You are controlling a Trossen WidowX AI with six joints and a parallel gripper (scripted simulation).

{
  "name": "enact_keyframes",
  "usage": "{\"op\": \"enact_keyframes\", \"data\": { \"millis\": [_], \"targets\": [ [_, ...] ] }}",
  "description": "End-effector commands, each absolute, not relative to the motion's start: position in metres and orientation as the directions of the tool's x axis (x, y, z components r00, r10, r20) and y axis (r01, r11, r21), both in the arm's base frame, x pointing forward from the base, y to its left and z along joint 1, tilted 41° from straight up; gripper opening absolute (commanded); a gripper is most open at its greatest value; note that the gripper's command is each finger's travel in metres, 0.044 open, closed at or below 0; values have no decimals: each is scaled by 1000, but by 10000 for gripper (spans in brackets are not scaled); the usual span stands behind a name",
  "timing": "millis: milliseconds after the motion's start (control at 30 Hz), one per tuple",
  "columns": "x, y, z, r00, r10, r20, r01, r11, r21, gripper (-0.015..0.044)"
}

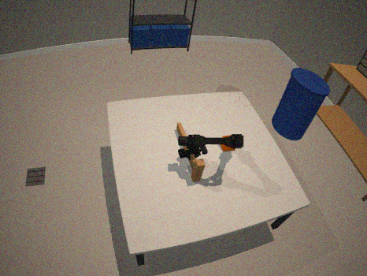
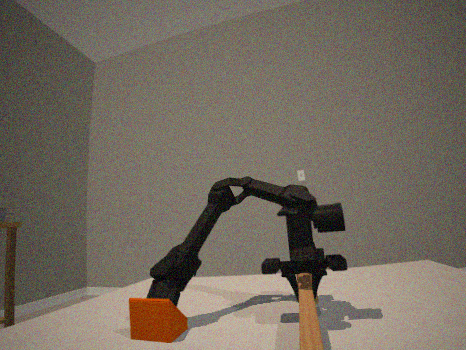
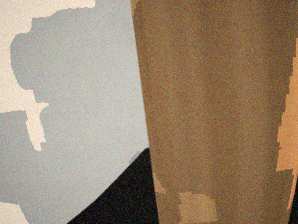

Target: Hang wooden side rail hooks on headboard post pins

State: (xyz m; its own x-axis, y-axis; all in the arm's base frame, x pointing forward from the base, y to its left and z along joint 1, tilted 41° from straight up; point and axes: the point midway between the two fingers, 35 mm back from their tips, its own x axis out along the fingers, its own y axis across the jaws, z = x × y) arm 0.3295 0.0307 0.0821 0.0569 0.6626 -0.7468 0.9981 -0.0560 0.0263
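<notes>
The wooden rail (image 1: 180, 128) (image 2: 310, 325) (image 3: 215, 100) runs beneath my gripper (image 1: 190, 154) (image 2: 306, 295), which points down and is shut on it. In the wrist view the rail fills the middle and right, with a black finger at its lower left. The upright wooden headboard post (image 1: 198, 172) stands at the rail's near end in the top view. The rail's near end appears close to the post, but the gripper covers part of it. The hooks, pins and slot are hidden, so I cannot tell whether they meet. Whether the far end touches the table is unclear.
The white table (image 1: 157, 221) (image 2: 240, 330) carries everything. The orange block (image 1: 227, 148) (image 2: 155, 320) is at the arm's base, to the right in the top view. A blue barrel (image 1: 300, 104) and a shelf rack (image 1: 161, 20) stand off the table.
</notes>
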Motion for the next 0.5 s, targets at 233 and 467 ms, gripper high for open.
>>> {"op": "enact_keyframes", "data": {
  "millis": [233, 467],
  "targets": [
    [332, 24, 89, 78, 654, -752, 997, -65, 48, 0],
    [332, 24, 90, 78, 654, -752, 997, -65, 48, 0]
  ]
}}
